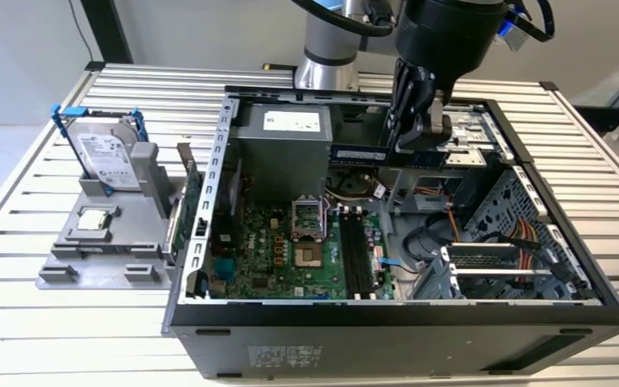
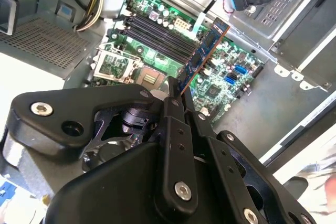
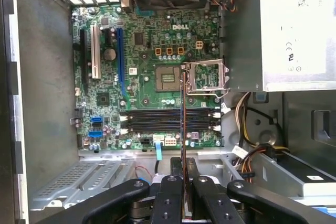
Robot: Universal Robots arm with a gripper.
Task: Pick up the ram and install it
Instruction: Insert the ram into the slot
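Ram (image 1: 358, 153) is showing dark blue-green, with black chips and a pale label. Gripper (image 1: 418, 143) is reading matte black. Motherboard (image 3: 152, 61) is showing green and carrying black memory slots (image 3: 168, 120), one blue expansion slot (image 3: 119, 59) and one white expansion slot (image 3: 96, 51). Hard drive (image 1: 105, 153), upper left of the exterior view, is showing silver in a blue frame. Table (image 1: 583, 161) is running pale ribbed stripes. Cable bundle (image 1: 519, 242) is showing yellow, orange and red.

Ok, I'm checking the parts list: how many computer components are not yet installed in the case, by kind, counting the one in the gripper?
ram: 1
hard drive: 1
CPU chip: 1
expansion card: 1
Total: 4
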